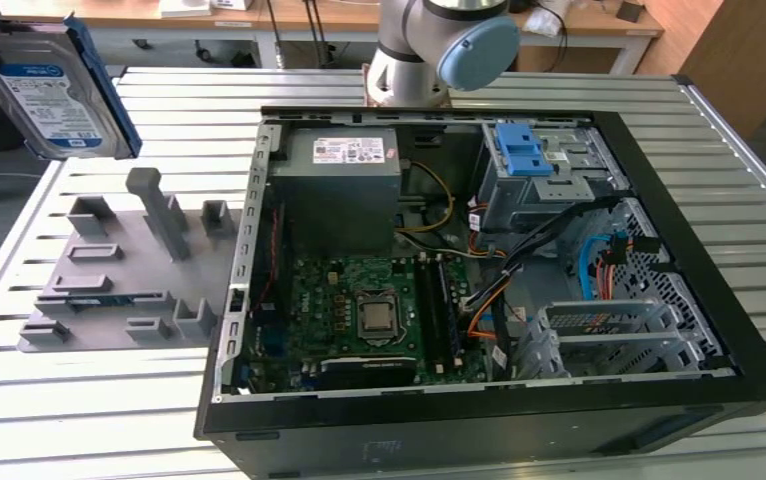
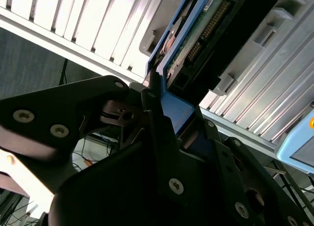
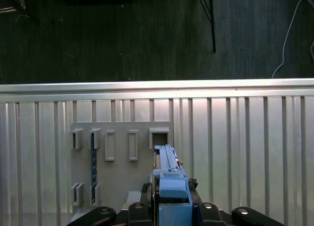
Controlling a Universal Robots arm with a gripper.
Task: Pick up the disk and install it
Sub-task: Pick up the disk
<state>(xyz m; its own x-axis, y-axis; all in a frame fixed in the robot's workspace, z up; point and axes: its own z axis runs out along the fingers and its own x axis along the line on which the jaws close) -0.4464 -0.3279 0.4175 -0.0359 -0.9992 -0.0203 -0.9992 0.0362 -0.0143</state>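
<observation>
The disk point(image 1: 56, 95), silver with a blue-and-white label and a blue carrier frame, hangs in the air at the exterior view's far left, high above the grey holder block point(image 1: 130, 270). My gripper point(image 3: 171, 206) is shut on it. In the first wrist view the disk point(image 3: 168, 174) stands edge-on between the black fingers, over the holder block point(image 3: 117, 162) on the slatted table. The second wrist view shows the disk's connector end point(image 2: 206, 34) and blue frame clamped in the gripper point(image 2: 164, 108).
An open black computer case point(image 1: 703, 250) lies on the slatted metal table point(image 1: 90, 420). Inside are a grey power supply point(image 1: 336, 165), a green motherboard point(image 1: 370, 310), cables, and a drive cage with a blue latch point(image 1: 523, 150). The arm's base point(image 1: 430, 50) stands behind the case.
</observation>
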